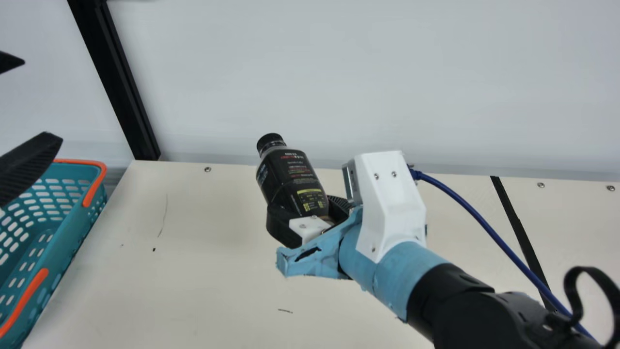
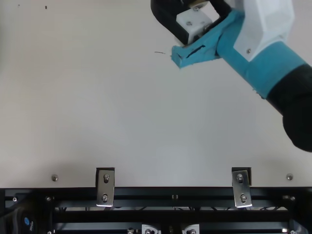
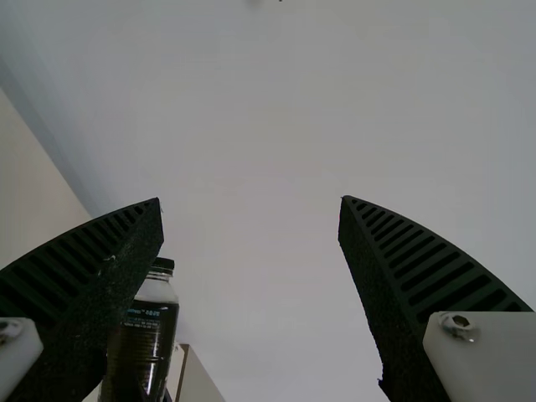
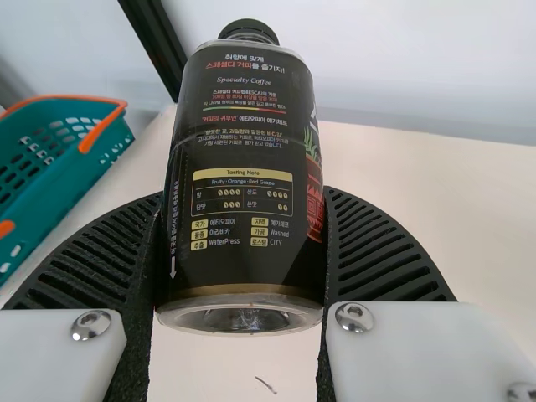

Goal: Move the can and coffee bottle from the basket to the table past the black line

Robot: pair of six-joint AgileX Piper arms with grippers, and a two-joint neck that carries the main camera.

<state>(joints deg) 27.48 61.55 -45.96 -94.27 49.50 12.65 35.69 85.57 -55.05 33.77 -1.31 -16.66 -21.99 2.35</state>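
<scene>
Black ribbed right tool slants upward, squeezing one tall, dark, black-capped coffee bottle; black ribbed left tool is spread wide. One teal-and-orange plastic basket.

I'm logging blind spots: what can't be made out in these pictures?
- Basket: left part, cut off by the main view's left edge.
- Coffee bottle: mostly cut off by the top view's upper edge.
- Black line: near end, behind the right arm, main view.

Capped black coffee bottle tilts above the table.
</scene>
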